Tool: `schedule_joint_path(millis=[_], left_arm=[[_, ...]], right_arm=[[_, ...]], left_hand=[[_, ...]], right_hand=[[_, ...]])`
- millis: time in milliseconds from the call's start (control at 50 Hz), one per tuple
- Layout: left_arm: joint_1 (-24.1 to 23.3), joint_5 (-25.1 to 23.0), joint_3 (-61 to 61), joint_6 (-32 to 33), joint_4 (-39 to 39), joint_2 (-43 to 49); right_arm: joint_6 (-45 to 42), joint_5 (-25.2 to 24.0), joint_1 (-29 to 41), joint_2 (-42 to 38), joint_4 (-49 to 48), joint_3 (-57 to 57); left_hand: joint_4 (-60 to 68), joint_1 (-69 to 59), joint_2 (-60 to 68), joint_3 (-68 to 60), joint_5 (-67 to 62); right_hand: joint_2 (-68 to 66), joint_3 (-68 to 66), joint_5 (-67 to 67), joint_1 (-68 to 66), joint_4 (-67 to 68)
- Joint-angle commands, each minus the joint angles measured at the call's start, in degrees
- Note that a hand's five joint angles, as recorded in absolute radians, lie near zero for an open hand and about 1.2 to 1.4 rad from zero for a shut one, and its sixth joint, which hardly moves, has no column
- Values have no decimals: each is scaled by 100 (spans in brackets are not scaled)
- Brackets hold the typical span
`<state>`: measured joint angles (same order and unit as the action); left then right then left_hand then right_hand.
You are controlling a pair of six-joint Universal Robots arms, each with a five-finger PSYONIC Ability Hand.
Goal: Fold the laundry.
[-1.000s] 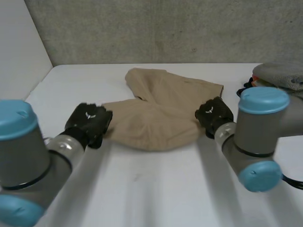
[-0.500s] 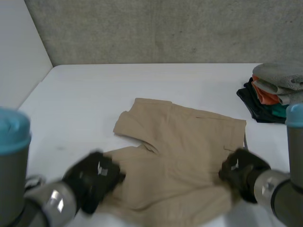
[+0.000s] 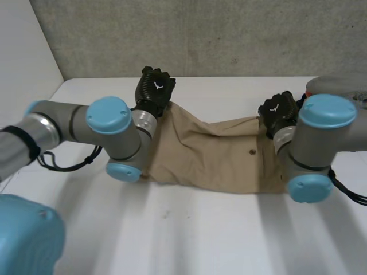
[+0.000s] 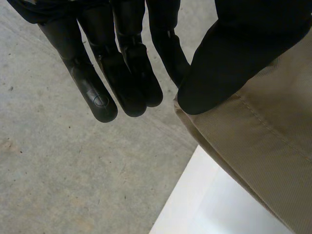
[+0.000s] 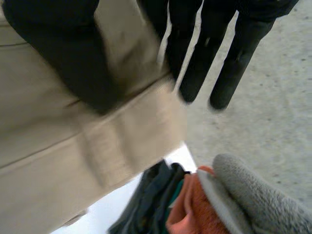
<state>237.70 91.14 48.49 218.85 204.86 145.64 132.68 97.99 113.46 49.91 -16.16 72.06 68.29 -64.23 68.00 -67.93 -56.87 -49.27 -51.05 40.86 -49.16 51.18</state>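
Tan cloth stretches between my 2 hands: from the head view the shorts [image 3: 212, 152] hang as a wide band over the white counter [image 3: 189, 235], and their lower edge appears to rest on it at 6 o'clock. My left hand [image 3: 155, 90] has the upper corner at 10 o'clock of the shorts, lifted above the counter's far side. My right hand [image 3: 279, 112] has the opposite upper corner at 2 o'clock. The top edge sags a little between them. A small dark button [image 3: 252, 152] sits on the cloth at 3 o'clock of its middle.

Along my left palm, the thumb [image 4: 234, 63] bears down on the hemmed edge of the shorts [image 4: 263, 156] and nips it against the nearest of my fingers [image 4: 122, 73], while the rest run straight past the edge.

Along my right palm it is the same grip: the thumb [image 5: 68, 63] lies across the front of the cloth [image 5: 73, 161] and the fingers [image 5: 200, 58] stand straight behind it, pinching the corner.

A pile of folded clothes [image 3: 338, 86] lies at 2 o'clock of my right hand. It is grey on top, then orange, teal and dark layers [image 5: 229, 204], and it is apart from the shorts.
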Motion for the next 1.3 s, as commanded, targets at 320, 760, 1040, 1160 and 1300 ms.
schedule_joint_path(millis=[320, 760, 1040, 1160, 1300], left_arm=[[-137, 62, 1425, -632, 784, -932], [-198, 89, 2516, -923, 713, -1477], [-128, 89, 3667, -1010, 696, -2680], [91, 89, 4247, -1343, 696, -3234], [364, 80, 4511, -1705, 687, -3604]], right_arm=[[1118, -51, -359, 1072, 1360, 1073], [1648, -966, -1317, 1346, 791, 2417], [-321, -957, -2293, 2269, 825, 2753], [-472, -1351, -980, 2234, 203, 2288], [-445, -2782, 596, 1524, -887, 2172]], left_hand=[[-5824, 5418, -5795, 5789, 5682], [-5824, 5418, -5795, 5789, 5682], [-5824, 5418, -5795, 5789, 5682], [-5824, 5418, -5795, 5789, 5682], [-5824, 5418, -5795, 5789, 5682]], right_hand=[[3927, 4105, -4086, 3916, -4118], [-3073, -2895, 2914, -3084, 2882], [-3073, -2895, 2914, -3084, 2882], [-3073, -2895, 2914, -3084, 2882], [-3073, -2895, 2914, -3084, 2882]])
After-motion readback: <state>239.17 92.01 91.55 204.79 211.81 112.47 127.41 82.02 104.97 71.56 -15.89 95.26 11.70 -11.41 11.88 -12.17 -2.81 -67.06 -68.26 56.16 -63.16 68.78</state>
